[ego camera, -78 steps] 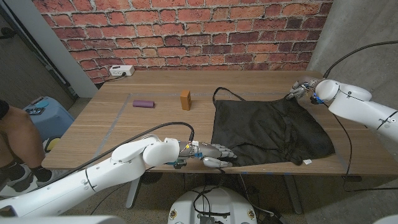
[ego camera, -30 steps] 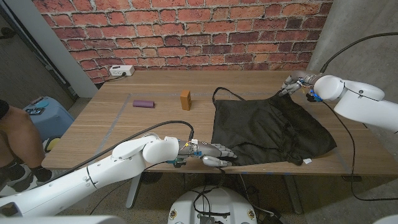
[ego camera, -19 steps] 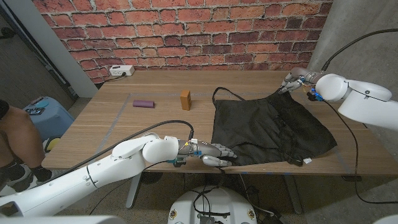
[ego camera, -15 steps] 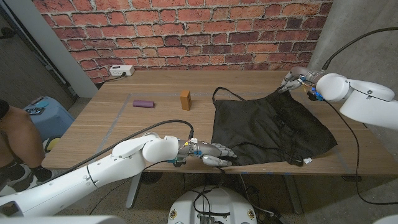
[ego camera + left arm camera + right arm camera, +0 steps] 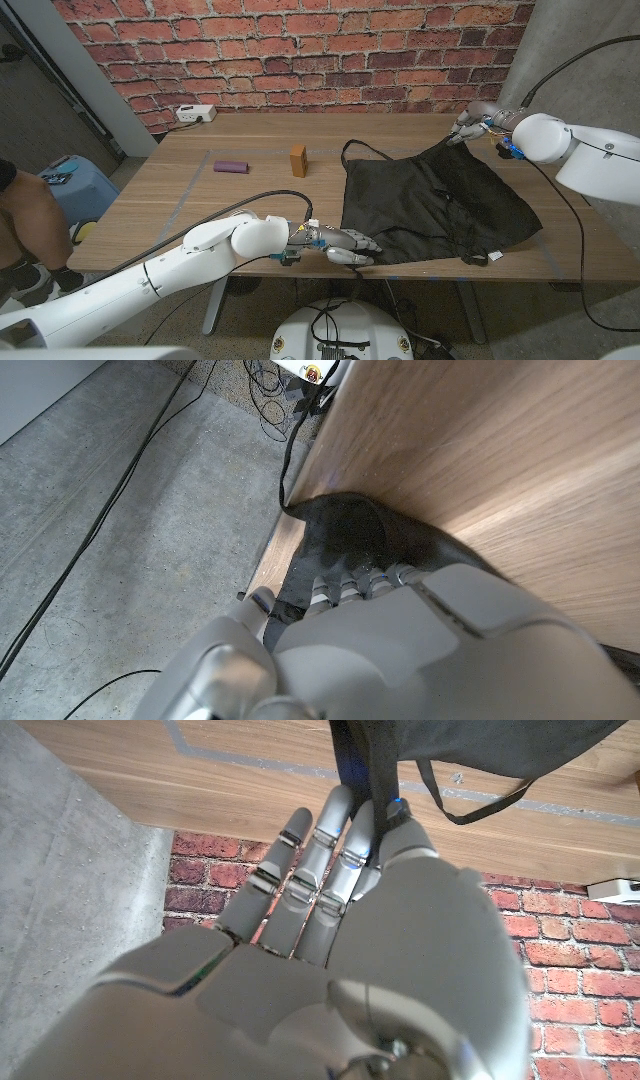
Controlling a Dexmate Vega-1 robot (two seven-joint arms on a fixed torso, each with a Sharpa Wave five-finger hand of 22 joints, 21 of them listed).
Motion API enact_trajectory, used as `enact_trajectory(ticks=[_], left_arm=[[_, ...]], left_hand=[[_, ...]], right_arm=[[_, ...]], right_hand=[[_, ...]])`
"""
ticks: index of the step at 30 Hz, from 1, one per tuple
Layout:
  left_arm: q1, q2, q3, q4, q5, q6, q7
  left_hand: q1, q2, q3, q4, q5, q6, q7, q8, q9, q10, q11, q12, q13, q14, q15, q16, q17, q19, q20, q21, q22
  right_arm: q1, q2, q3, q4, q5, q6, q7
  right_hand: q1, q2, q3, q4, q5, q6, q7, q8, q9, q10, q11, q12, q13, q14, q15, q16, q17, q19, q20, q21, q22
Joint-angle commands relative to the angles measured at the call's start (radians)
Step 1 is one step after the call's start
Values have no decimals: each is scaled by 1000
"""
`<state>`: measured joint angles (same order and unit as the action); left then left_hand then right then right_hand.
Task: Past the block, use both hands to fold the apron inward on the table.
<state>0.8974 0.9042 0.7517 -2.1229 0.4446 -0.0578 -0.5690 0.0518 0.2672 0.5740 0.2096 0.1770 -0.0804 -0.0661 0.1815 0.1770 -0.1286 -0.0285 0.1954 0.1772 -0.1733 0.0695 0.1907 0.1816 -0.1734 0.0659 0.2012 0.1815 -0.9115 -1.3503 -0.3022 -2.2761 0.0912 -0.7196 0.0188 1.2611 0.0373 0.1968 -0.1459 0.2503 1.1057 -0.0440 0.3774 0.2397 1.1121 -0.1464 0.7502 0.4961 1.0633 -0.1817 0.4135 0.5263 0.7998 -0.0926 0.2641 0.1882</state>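
Note:
The black apron (image 5: 430, 205) lies spread on the right half of the wooden table (image 5: 200, 210). My left hand (image 5: 345, 246) is at the table's front edge and is open over the apron's near left corner; in the left wrist view its fingers (image 5: 350, 575) extend over that dark corner (image 5: 350, 530). My right hand (image 5: 472, 126) pinches the far right corner and holds it a little above the table. In the right wrist view the cloth (image 5: 480, 740) hangs from its fingertips (image 5: 375, 805). The small brown block (image 5: 298, 160) stands upright left of the apron's far left corner.
A purple bar (image 5: 232, 166) lies left of the block. A white power strip (image 5: 195, 113) sits at the table's far left edge by the brick wall. A person's leg (image 5: 20, 225) and a blue stool (image 5: 75, 185) are off the table's left side.
My right hand has lifted the apron's far right corner up and slightly back, raising that edge off the table. My left hand stays at the near left corner.

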Motion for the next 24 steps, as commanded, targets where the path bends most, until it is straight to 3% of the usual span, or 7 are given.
enact_trajectory(ticks=[1, 15, 24], left_arm=[[-18, -12, 10, 15, -13, 0, -12], [-31, -21, 23, 22, -19, 5, -19], [-36, -23, 27, 24, -26, 8, -23]], left_hand=[[-69, -61, 6, 0, -1, -3, -5, -1, 1, -4, -2, -1, 0, -55, 1, 0, 3, -128, -3, 8, 1], [-69, -61, 9, 0, -1, -3, -5, -1, 1, -4, -1, -1, 0, -55, 1, 0, 3, -128, -2, 7, 1], [-68, -61, 12, 0, -1, -5, -5, -1, 1, -4, -1, -1, 0, -56, 1, 0, 3, -128, -2, 7, 1]], right_arm=[[-33, -30, 44, -28, 30, 29, -9], [-105, -75, 118, -60, 77, 67, -32], [-186, -109, 198, -88, 99, 103, -62]], right_hand=[[11, 1, -5, -1, -6, 2, 9, 2, 3, 0, 7, 1, 0, 11, -59, -7, 7, 14, -31, 7, 3], [18, 6, -11, -1, -10, -2, 12, -2, 4, -3, 12, 1, 4, 16, -60, -17, 18, 13, -29, 9, 3], [23, 7, -15, -2, -12, 0, 16, -3, 5, -1, 13, 0, 2, 19, -60, -24, 25, 14, -29, 11, 3]])
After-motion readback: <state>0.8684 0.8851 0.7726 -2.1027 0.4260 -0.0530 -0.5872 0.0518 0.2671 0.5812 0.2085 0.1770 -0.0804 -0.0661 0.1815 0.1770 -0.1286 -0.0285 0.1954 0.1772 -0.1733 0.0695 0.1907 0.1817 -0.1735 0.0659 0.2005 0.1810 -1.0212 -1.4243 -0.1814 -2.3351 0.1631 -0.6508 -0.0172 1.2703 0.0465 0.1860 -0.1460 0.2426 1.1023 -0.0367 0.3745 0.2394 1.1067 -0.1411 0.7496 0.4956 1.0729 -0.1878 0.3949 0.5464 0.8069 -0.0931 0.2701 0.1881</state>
